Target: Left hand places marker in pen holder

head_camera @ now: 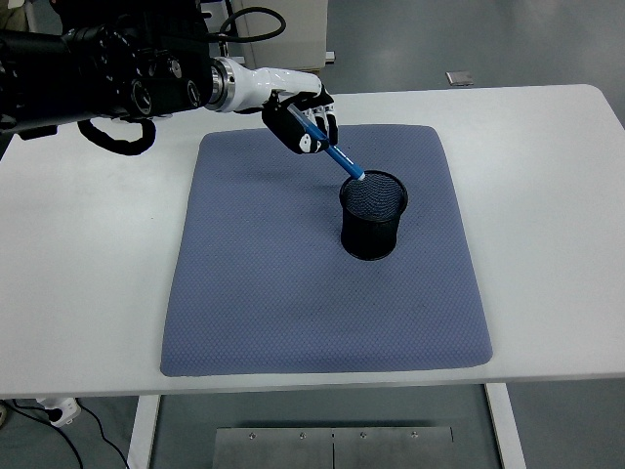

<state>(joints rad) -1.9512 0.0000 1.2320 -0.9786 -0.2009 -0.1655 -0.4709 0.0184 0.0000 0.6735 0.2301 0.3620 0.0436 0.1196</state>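
While the left hand reaches in from the left over the far part of the blue mat, its fingers are closed around a blue marker. The marker slants down to the right, its lower tip at the far-left rim of the black mesh pen holder, which stands upright on the mat on the white table.

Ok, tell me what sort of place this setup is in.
Probably a robotics lab or test workspace. A bare white table stands on a grey floor, a blue-grey mat marks out the work area, and cables and equipment sit behind the table.
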